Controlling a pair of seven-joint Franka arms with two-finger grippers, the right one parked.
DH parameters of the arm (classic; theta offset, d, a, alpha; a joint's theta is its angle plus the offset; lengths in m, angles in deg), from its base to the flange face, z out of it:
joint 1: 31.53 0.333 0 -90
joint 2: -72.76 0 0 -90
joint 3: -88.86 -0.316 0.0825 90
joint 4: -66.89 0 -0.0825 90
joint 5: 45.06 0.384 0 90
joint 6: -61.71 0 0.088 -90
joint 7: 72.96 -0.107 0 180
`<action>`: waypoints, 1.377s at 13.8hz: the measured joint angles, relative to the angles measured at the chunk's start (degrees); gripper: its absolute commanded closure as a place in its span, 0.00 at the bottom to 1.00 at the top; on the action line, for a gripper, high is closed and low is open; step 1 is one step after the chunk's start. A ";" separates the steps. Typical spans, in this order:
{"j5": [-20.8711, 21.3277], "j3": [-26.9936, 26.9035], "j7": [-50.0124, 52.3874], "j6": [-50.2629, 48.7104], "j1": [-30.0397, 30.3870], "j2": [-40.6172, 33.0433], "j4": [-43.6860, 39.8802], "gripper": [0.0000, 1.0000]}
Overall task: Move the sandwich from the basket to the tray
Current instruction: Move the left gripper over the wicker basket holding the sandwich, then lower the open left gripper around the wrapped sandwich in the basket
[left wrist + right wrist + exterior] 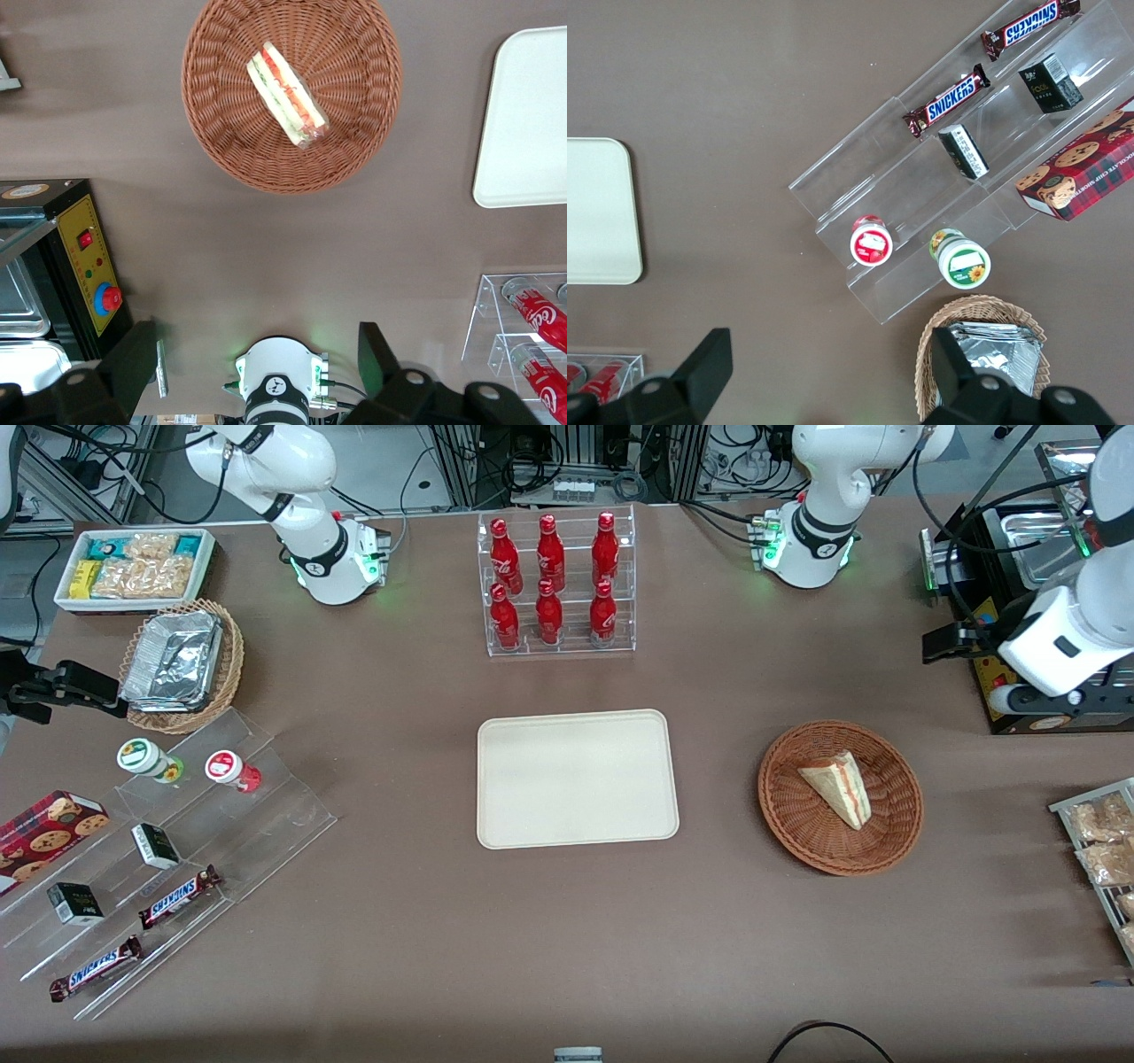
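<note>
Gripper (257, 376) of the left arm hangs high above the table, fingers (133, 363) spread apart and holding nothing. Sandwich (840, 786) lies inside the basket (788, 815), cut edge up. Tray (576, 778) sits at the basket's 9 o'clock in the front view, well apart from it.

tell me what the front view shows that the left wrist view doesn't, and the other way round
Only the front view shows the snickers bars, the cookie box, the foil containers and the whole tray.

Only the left wrist view shows the oven's red knob clearly.

Both show the sandwich lying in the basket, the tray's edge, and the red cola bottles in their clear rack.
</note>
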 measured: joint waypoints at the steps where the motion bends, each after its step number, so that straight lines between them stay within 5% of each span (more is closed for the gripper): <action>1: 0.00 -0.18 -0.01 0.07 0.00 -0.01 -0.03 0.00; 8: 0.00 -0.05 -0.03 3.78 -0.15 0.46 2.56 0.00; 19: 0.02 -0.22 2.09 26.05 -0.12 1.04 22.86 0.00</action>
